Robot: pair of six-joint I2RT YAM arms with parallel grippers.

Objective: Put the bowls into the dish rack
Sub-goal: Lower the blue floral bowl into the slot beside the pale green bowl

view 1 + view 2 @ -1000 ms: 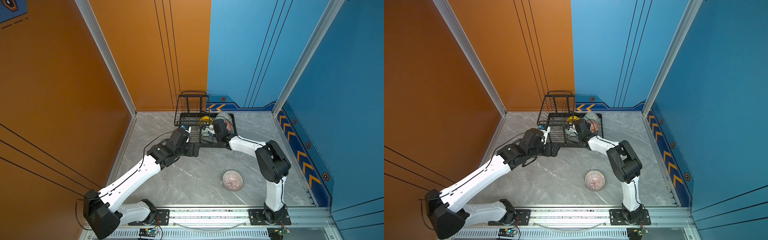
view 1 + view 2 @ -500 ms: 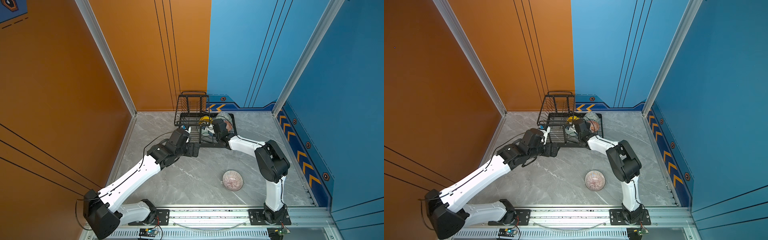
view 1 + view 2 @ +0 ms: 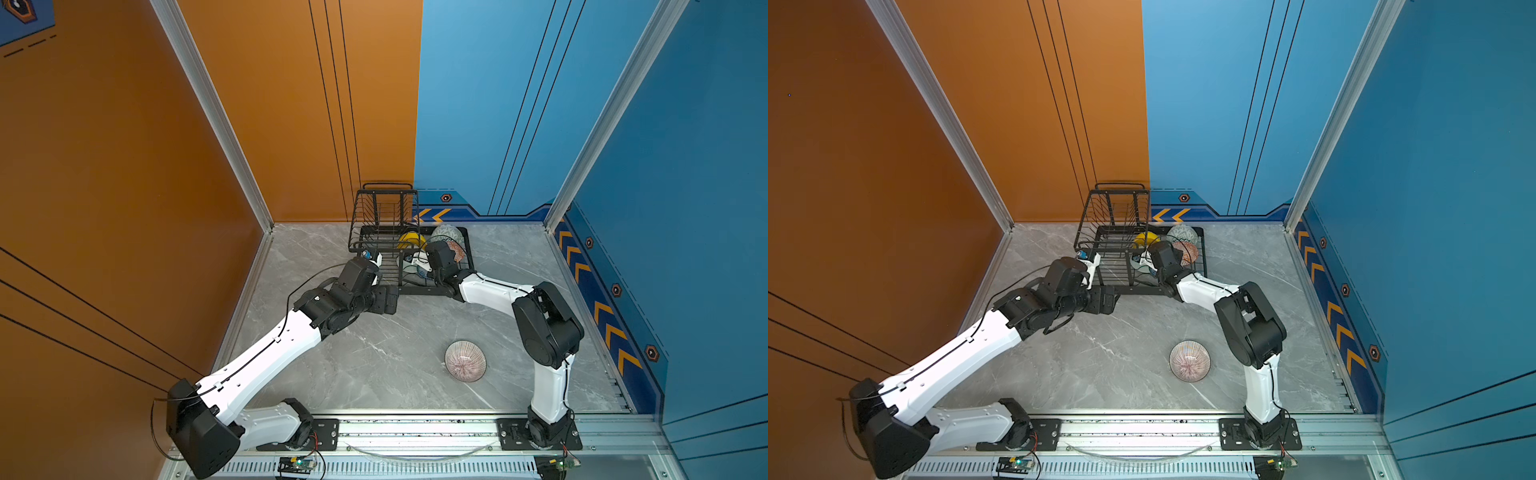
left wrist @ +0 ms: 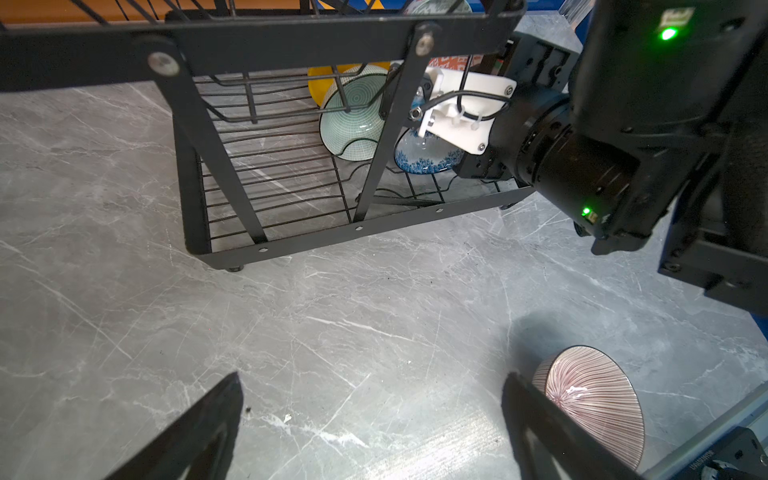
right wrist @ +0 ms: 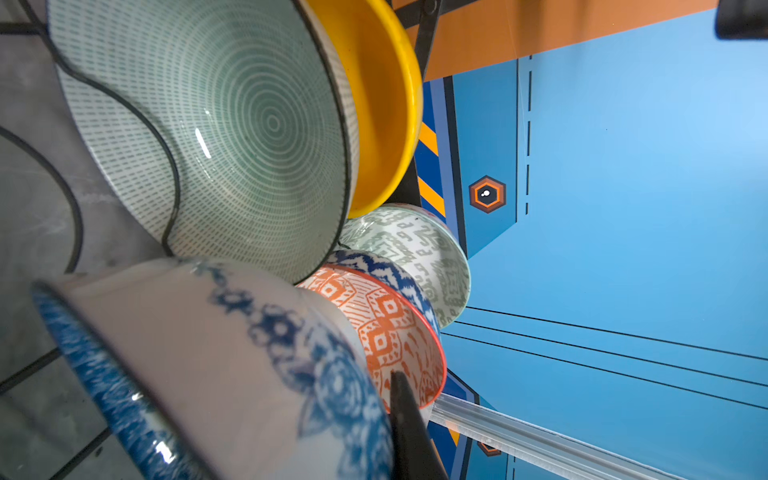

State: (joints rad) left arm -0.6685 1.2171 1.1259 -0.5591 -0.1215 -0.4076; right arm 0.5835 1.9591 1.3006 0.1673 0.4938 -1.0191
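Leftmost, the left gripper [image 4: 372, 376] hovers, jaws wide apart and empty, over bare table [image 4: 291, 316] just before the front rail of the dish rack [image 4: 357, 228]. Inside the lower tray, the right gripper [image 3: 420, 266] is clamped on the blue-and-white floral bowl [image 4: 424, 162], crowded beside the mint ringed bowl [image 4: 353, 120]. The pinkish striped bowl [image 3: 465, 360] sits on open table, well apart from the rack.

Striped bowl [image 4: 594, 399] near spread fingers [image 4: 536, 424]

Orange wall [image 3: 124, 166], blue wall [image 3: 478, 104], marbled floor [image 3: 395, 365]
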